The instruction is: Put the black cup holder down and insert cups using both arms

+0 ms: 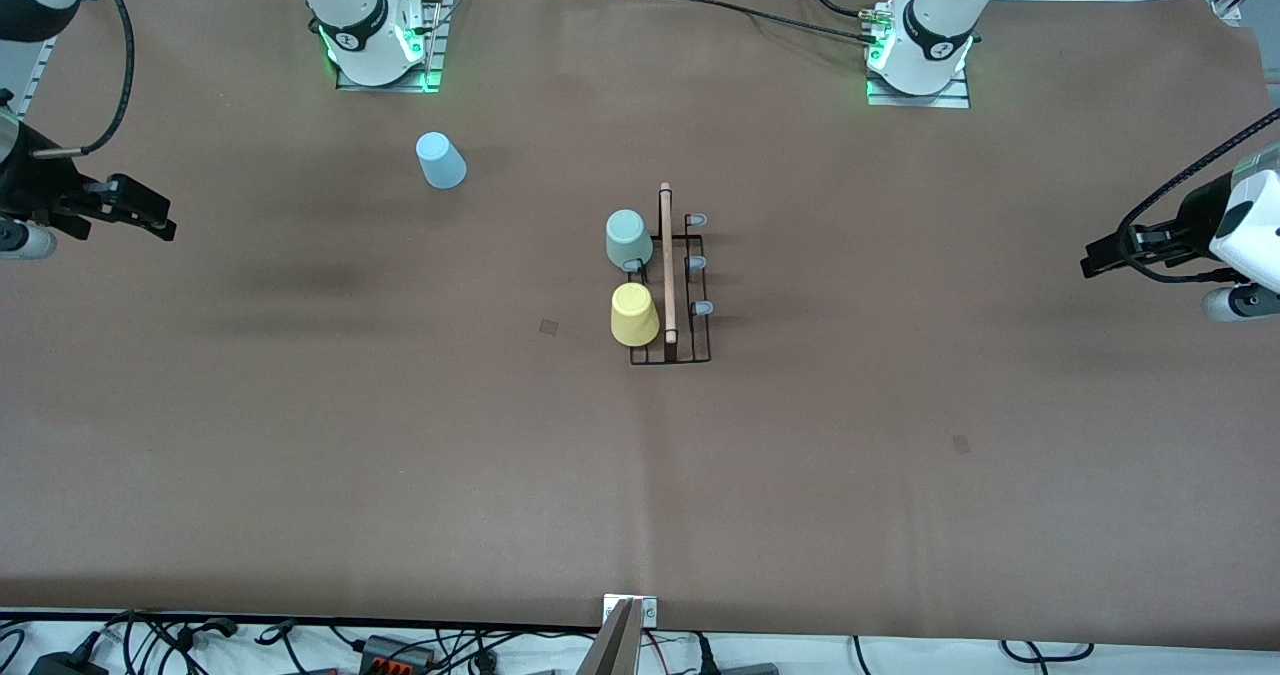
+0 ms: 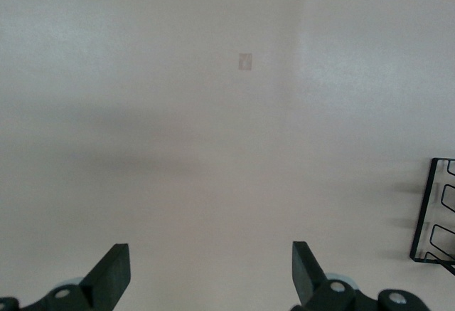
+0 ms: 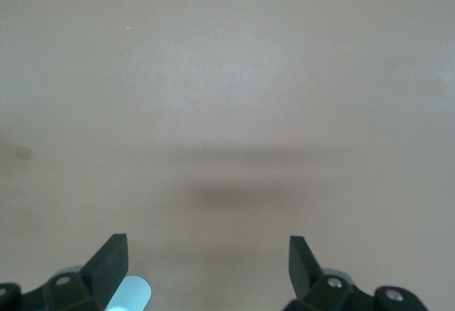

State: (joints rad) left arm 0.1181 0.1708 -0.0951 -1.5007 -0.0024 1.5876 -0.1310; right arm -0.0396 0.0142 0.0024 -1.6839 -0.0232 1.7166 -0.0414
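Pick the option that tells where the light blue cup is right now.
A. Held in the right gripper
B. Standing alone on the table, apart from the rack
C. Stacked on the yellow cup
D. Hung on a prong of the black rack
B: the light blue cup sits by itself on the table toward the right arm's end, well apart from the black cup holder, where only the mint-green cup and yellow cup hang.

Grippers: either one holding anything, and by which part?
Nothing held. Left gripper and right gripper are open over bare table.
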